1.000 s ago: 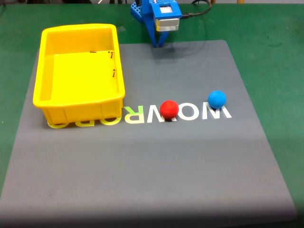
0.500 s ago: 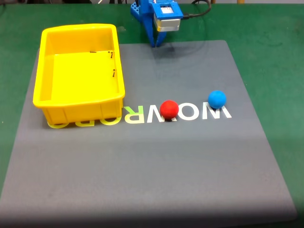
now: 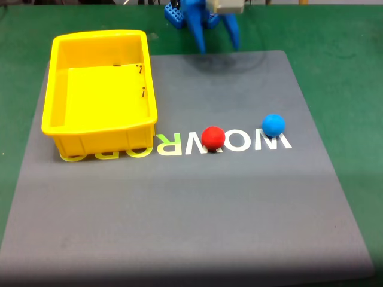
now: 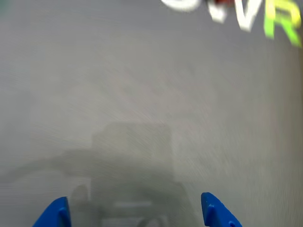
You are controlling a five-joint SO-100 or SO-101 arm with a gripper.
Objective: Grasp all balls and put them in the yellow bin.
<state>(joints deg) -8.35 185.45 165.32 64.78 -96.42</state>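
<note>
On the counter, largest thing first:

Counter [image 3: 353, 54]: green, showing around the edges of the fixed view.

Mat [image 3: 179, 209]: a grey sheet spread over most of the counter, with pale upside-down lettering [image 3: 239, 142] across its middle. The wrist view shows the same grey surface [image 4: 142, 94], blurred, with a few letters along its top edge.

Bin [image 3: 57, 89]: yellow, sitting on the mat's left side toward the back in the fixed view; small black marks show on its inner wall, and nothing lies inside.

Gripper [image 3: 218, 42]: blue, at the back edge of the mat, to the right of the bin and well apart from both balls. Its two fingers are spread wide with nothing between them; in the wrist view the tips [image 4: 135, 215] stand far apart over bare mat.

Red ball [image 3: 213, 137]: on the lettering, near the mat's middle.

Blue ball [image 3: 273, 124]: to the right of the red one, apart from it, at the end of the lettering.
</note>
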